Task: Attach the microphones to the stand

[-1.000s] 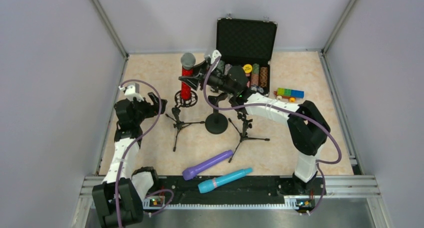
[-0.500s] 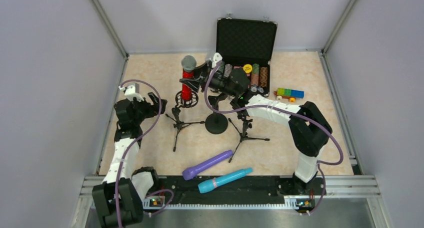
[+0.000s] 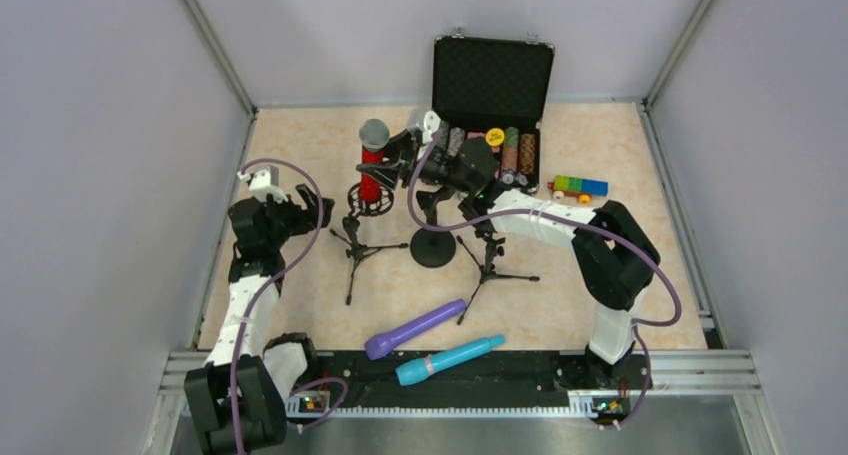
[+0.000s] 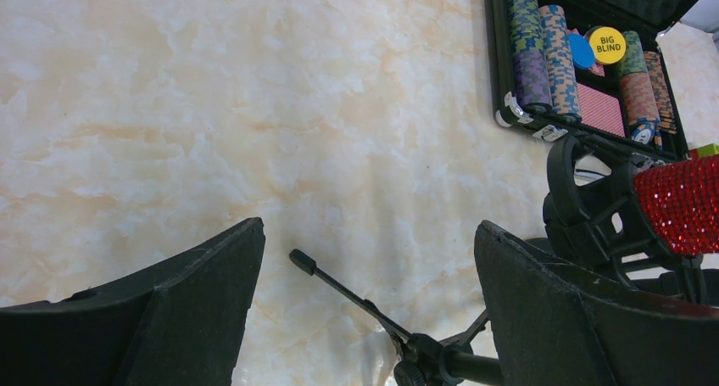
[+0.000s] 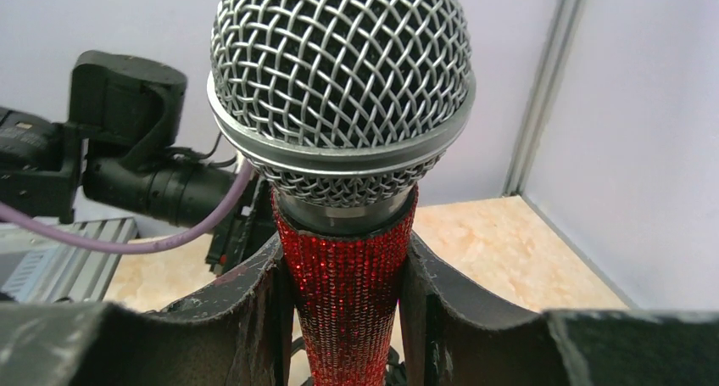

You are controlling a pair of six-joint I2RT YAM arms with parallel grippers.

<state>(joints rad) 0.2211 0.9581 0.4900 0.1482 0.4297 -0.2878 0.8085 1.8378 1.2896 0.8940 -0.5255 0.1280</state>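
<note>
Two robot arms reach over a pale marbled surface (image 3: 600, 285). The right tool (image 3: 393, 157) is clamped on the glittery red microphone (image 3: 372, 175), holding it upright with its lower end in the ring cradle (image 3: 372, 199) of the left tripod stand (image 3: 356, 240). The left tool (image 3: 316, 209) hangs wide open and empty beside that stand. The purple microphone (image 3: 415, 328) and turquoise microphone (image 3: 450, 359) lie near the front edge, unattached. Seating the red one seems the step in hand; next it likely needs pressing fully down, then a gentle release.
</note>
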